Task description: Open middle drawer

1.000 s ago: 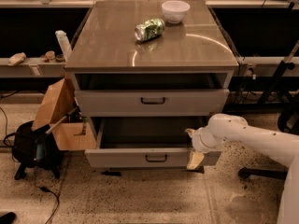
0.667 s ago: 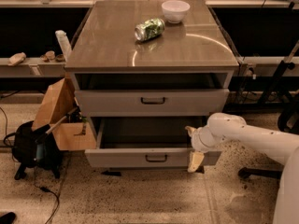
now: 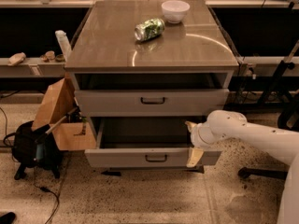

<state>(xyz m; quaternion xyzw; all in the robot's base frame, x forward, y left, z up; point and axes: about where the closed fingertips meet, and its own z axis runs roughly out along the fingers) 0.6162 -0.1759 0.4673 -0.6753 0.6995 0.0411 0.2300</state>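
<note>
Middle drawer (image 3: 121,158) stood pulled well out beneath the desk (image 3: 112,45); claw (image 3: 192,141) at its right end, fingers spread wide, gripping nothing; upper drawer (image 3: 153,100) slightly out above; can (image 3: 149,29) and bowl (image 3: 175,10) on top; box (image 3: 60,120) and bag (image 3: 28,146) crowded the left.

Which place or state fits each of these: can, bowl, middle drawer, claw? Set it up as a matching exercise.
1 green can
2 white bowl
3 middle drawer
4 claw

A pulled out
B at the drawer front's right end
C upright on the cabinet top
D lying on its side

Pairs: 1-D; 2-C; 3-A; 4-B
</note>
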